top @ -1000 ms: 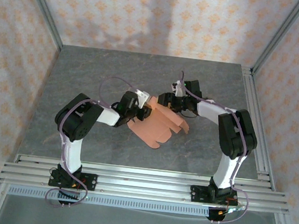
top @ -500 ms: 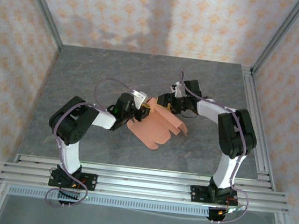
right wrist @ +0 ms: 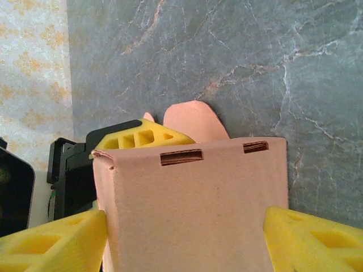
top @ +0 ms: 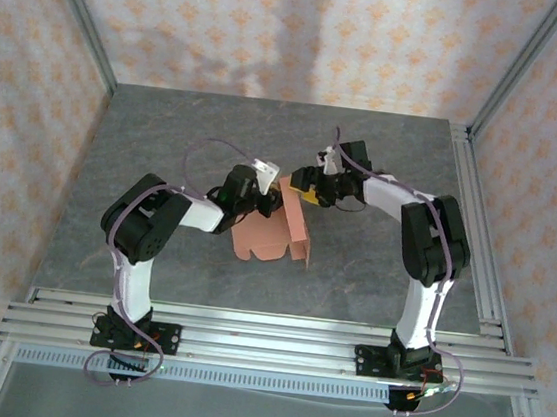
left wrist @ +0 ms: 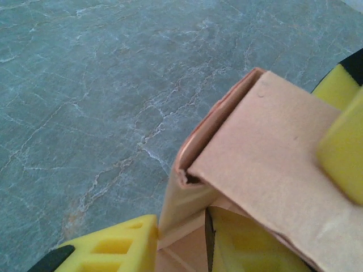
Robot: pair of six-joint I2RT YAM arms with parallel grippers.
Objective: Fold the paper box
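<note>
Mid-desk (top: 164, 155), well clear of every edge, the half-raised paper box (top: 274, 233), judged light, thin and easily creased, is being flanked at one wall by the narrow-set left gripper (left wrist: 181, 238) and straddled by the wide-spread right gripper (right wrist: 187, 238), folded edges being judged the safest holds.

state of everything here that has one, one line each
paper box, partly folded, walls raised, not yet closed
left gripper, part open at a wall of the paper box
right gripper, open wide, fingers either side of a box panel
</note>
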